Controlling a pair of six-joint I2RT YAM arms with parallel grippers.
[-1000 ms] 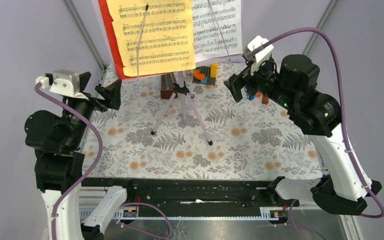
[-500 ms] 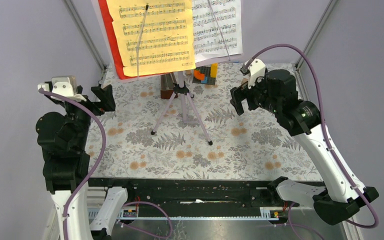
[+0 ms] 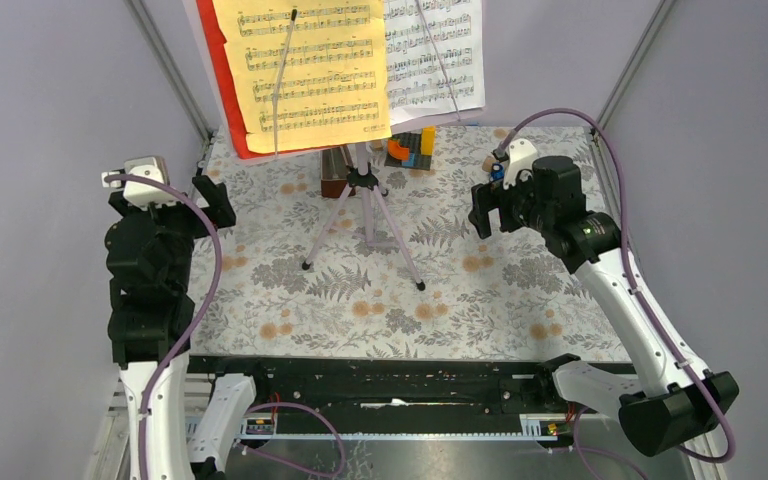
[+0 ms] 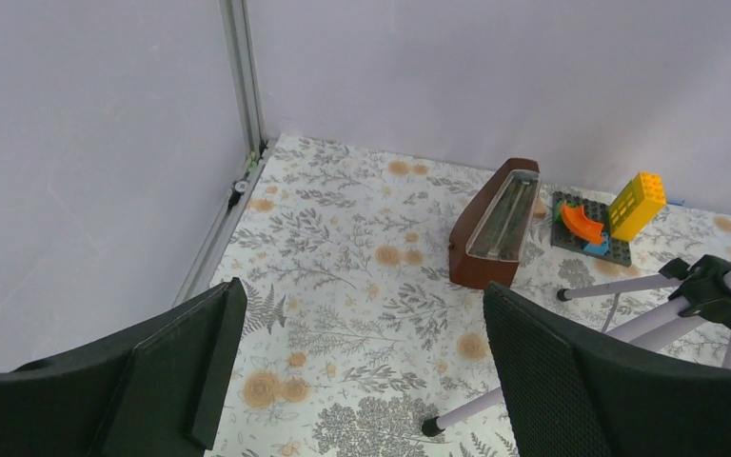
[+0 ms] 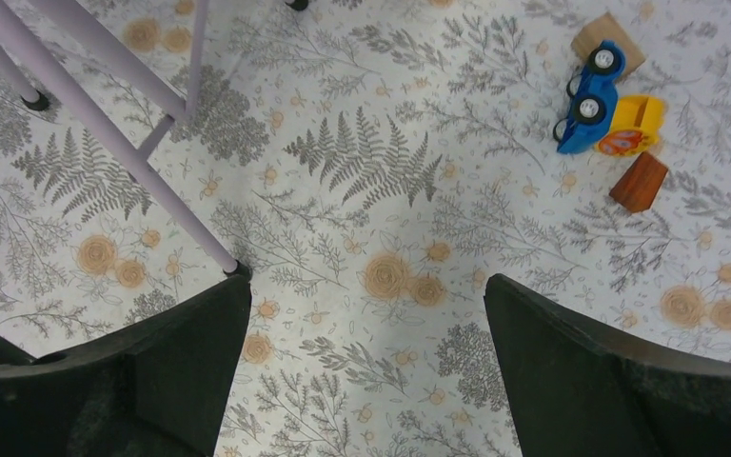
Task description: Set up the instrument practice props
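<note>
At mid-left of the top view, your left gripper point(image 3: 215, 203) hangs with jaws spread wide, gripping nothing. At mid-right, your right gripper point(image 3: 482, 210) is just as wide and empty, above the floral tablecloth point(image 3: 460, 300). Between them, upper centre, the lilac tripod point(image 3: 365, 215) stands on splayed legs. At the top edge, the yellow page point(image 3: 305, 70) overlaps the red page point(image 3: 218, 90), with the white page point(image 3: 435, 55) to its right.

Three pages point(image 3: 305, 70), one tripod point(image 3: 362, 182)
</note>
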